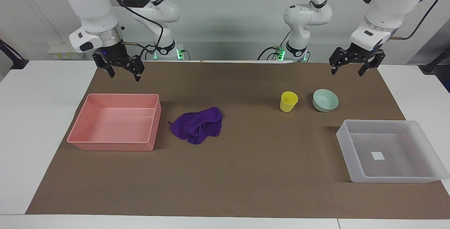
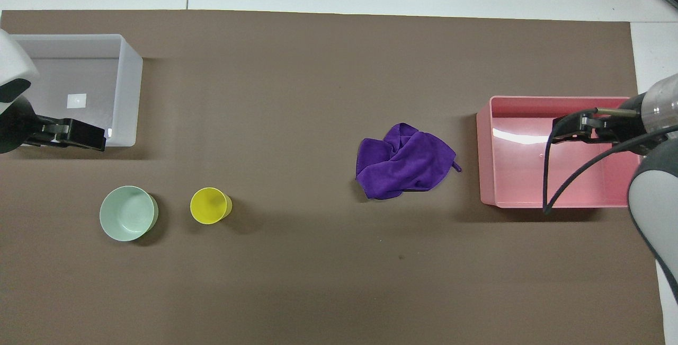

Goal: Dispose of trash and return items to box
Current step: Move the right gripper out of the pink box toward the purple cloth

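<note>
The purple rag [image 1: 199, 125] lies crumpled on the brown mat beside the pink tray; it also shows in the overhead view [image 2: 405, 162]. The yellow cup [image 1: 288, 101] [image 2: 210, 205] and the mint-green bowl [image 1: 325, 100] [image 2: 128, 213] stand upright side by side toward the left arm's end. The translucent box [image 1: 346, 151] [image 2: 127, 90], with a white sticker [image 1: 378, 156] on its bottom, holds nothing. My left gripper [image 1: 347, 73] [image 2: 98, 141] hangs open and empty in the air over the mat between bowl and box. My right gripper [image 1: 125, 76] [image 2: 556, 132] hangs open and empty over the pink tray.
The pink tray [image 1: 116, 145] [image 2: 484, 154] sits at the right arm's end of the mat and holds nothing. The brown mat [image 1: 246, 172] covers most of the white table.
</note>
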Available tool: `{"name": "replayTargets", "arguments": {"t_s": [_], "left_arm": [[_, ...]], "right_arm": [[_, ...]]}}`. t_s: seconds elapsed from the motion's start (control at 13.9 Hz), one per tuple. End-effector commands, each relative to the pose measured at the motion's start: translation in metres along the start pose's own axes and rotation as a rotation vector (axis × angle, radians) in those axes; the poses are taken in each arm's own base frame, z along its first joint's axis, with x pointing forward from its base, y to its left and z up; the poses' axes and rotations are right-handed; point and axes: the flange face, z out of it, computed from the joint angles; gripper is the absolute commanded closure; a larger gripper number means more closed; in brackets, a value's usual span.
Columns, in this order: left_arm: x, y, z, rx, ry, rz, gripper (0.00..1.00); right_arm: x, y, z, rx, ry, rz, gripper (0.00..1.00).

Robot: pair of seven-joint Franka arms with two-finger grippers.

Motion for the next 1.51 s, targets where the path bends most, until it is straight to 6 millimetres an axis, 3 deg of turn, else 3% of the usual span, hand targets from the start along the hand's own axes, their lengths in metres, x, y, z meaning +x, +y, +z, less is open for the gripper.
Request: {"name": "replayTargets", "arguments": {"t_s": [0.0, 0.57, 1.08, 1.22, 1.36, 1.44], "left_arm": [[-0.001, -0.003, -0.004, -0.015, -0.008, -0.016, 0.00], [-0.002, -0.018, -0.006, -0.014, -0.003, -0.032, 0.00], [-0.001, -0.022, -0.005, -0.014, -0.006, -0.037, 0.00], [-0.002, -0.029, 0.001, -0.015, -0.022, -0.054, 0.00], [-0.002, -0.056, 0.023, -0.022, -0.059, -0.101, 0.00], [0.001, -0.060, 0.043, -0.025, -0.090, -0.105, 0.00]], "right_arm": [[-0.001, 0.002, 0.002, 0.026, -0.002, -0.009, 0.00], [0.003, 0.004, 0.001, 0.030, 0.022, -0.014, 0.00], [0.006, -0.015, 0.053, 0.042, 0.072, -0.034, 0.00], [0.000, -0.038, 0.066, 0.046, 0.080, -0.070, 0.00], [0.002, -0.052, 0.082, 0.050, 0.080, -0.096, 0.00], [0.004, -0.063, 0.090, 0.054, 0.086, -0.111, 0.00]]}}
